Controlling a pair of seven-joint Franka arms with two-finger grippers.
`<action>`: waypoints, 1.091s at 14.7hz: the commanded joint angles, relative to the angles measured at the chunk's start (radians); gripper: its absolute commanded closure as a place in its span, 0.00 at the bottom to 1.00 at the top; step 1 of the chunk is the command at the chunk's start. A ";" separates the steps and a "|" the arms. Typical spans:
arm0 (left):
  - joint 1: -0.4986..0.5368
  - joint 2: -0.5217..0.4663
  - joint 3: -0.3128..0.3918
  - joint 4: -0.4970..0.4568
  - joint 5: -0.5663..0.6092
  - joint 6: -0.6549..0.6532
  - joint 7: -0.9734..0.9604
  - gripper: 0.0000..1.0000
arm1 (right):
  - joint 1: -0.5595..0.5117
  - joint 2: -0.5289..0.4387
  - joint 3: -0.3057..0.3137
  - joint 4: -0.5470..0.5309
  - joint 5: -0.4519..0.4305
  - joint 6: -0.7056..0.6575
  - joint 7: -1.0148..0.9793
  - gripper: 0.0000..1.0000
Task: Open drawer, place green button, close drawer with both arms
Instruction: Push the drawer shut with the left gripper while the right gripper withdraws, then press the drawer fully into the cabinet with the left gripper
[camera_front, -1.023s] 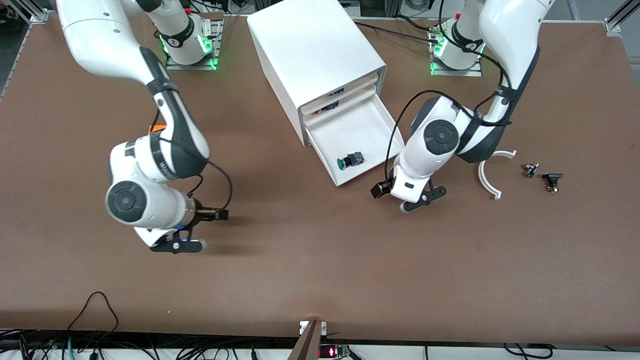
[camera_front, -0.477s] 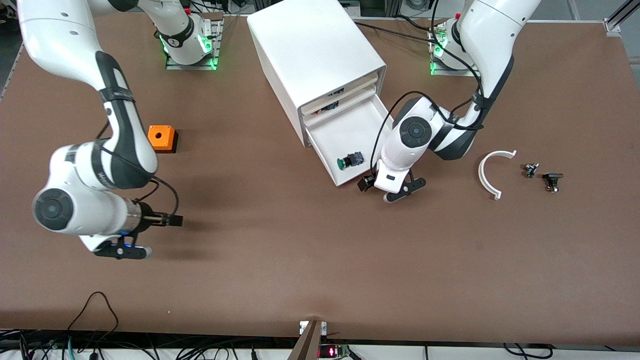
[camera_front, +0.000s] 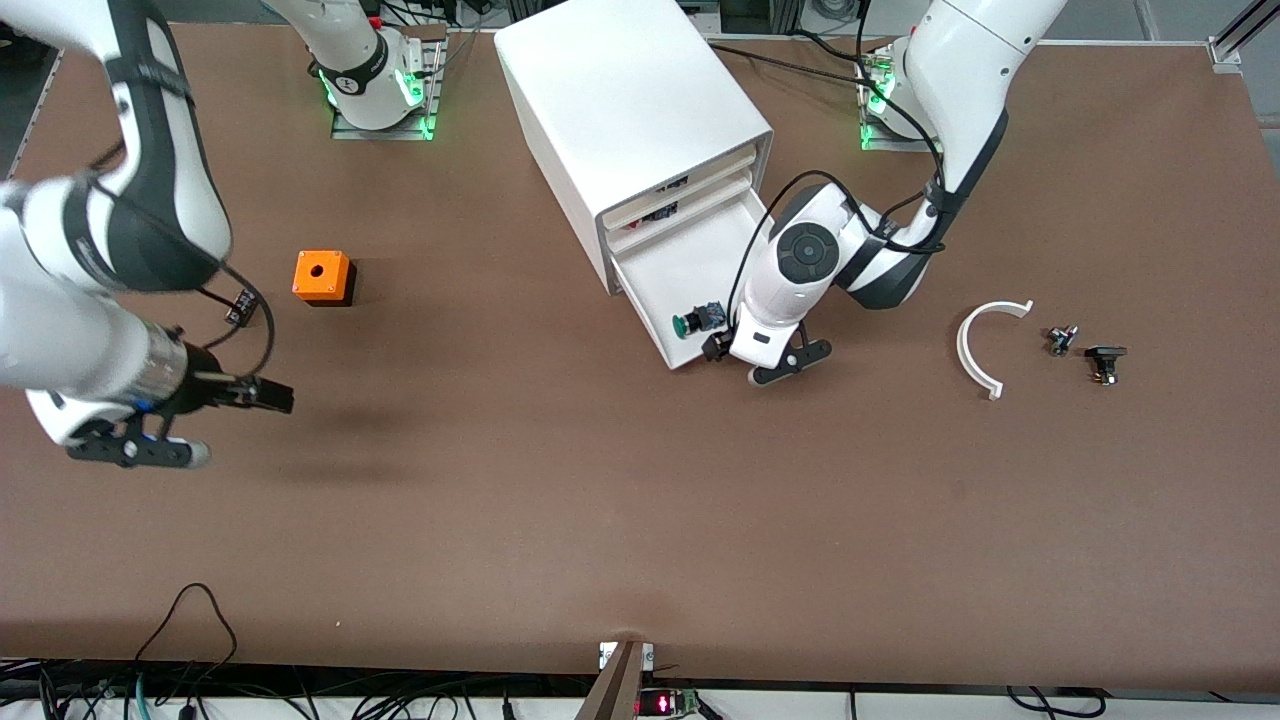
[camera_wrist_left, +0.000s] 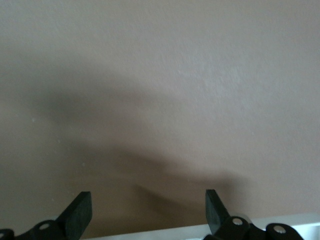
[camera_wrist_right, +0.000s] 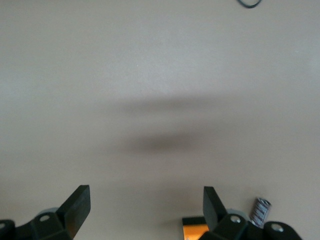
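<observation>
Bottom drawer (camera_front: 700, 270) of white three-drawer cabinet (camera_front: 625, 100) pulled out, green-capped button (camera_front: 698, 320) lying inside near its front wall. Left end effector (camera_front: 770, 362) low at the drawer front, near its middle, fingers (camera_wrist_left: 80, 214) spread with nothing between, white drawer edge visible just under them in the left wrist view. Right end effector (camera_front: 135, 450) over bare surface well apart from the cabinet, toward the right arm's end, fingers (camera_wrist_right: 77, 205) spread and holding nothing; orange cube with round hole (camera_front: 322, 277) between it and the cabinet; white curved piece (camera_front: 975, 350) and two small dark parts (camera_front: 1085, 350) toward the left arm's end.
</observation>
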 joint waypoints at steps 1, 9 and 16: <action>0.001 -0.034 -0.034 -0.032 0.029 -0.043 -0.033 0.00 | -0.001 -0.205 -0.008 -0.178 0.008 -0.017 -0.018 0.00; 0.010 -0.031 -0.154 -0.038 0.012 -0.105 -0.118 0.00 | -0.001 -0.412 -0.022 -0.295 0.010 -0.055 -0.053 0.00; 0.011 -0.030 -0.205 -0.047 0.010 -0.163 -0.122 0.00 | 0.002 -0.351 -0.021 -0.187 0.013 -0.089 -0.052 0.00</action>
